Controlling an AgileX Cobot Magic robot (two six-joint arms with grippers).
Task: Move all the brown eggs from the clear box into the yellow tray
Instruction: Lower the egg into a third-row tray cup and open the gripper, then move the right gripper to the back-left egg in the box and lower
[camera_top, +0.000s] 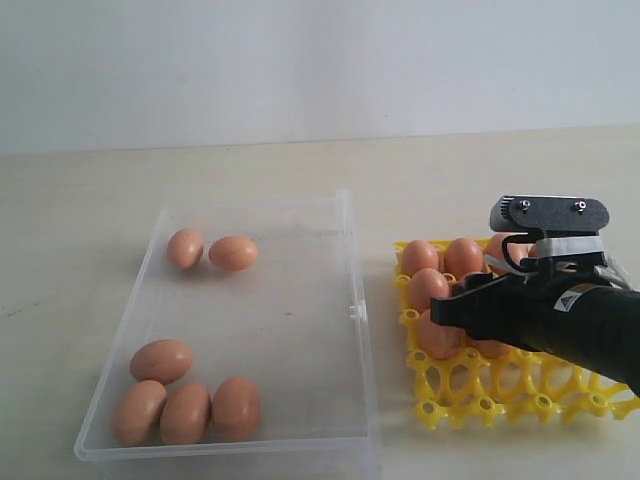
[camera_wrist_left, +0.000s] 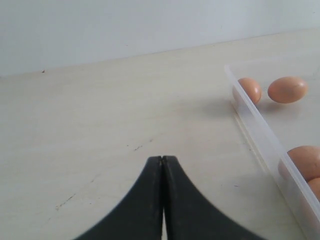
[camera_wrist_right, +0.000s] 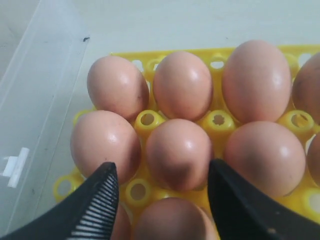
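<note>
- Exterior view: the clear box (camera_top: 290, 320) lies on the left of the table (camera_top: 450, 170). Six brown eggs (camera_top: 233, 252) are in it: two just beside each other near the far wall and four bunched at the near end. They lie loose on their sides, since the flat floor offers no seat.
- The yellow tray (camera_top: 487, 407) stands just beside the box's right wall, which I judge is meant to keep each carry short. The right arm (camera_top: 570, 320) reaches over it and hides part of the load, so the number of eggs seated cannot be told. The nearest cells are empty.
- Left wrist view: the left gripper (camera_wrist_left: 162, 167) has its fingers pressed together on nothing. It hangs over bare table outside the box wall, apparently parked clear of the work.
- Right wrist view: the right gripper (camera_wrist_right: 161, 170) has its jaws apart, one either side of an egg that stands in its cell. A gap shows on one side, so the egg is not clamped. I judge this to be the setting-down step.
- The eggs are smooth, orange-brown, faintly glossy and even in size. In the tray they stand on end between the pegs, close against their neighbours.
</note>
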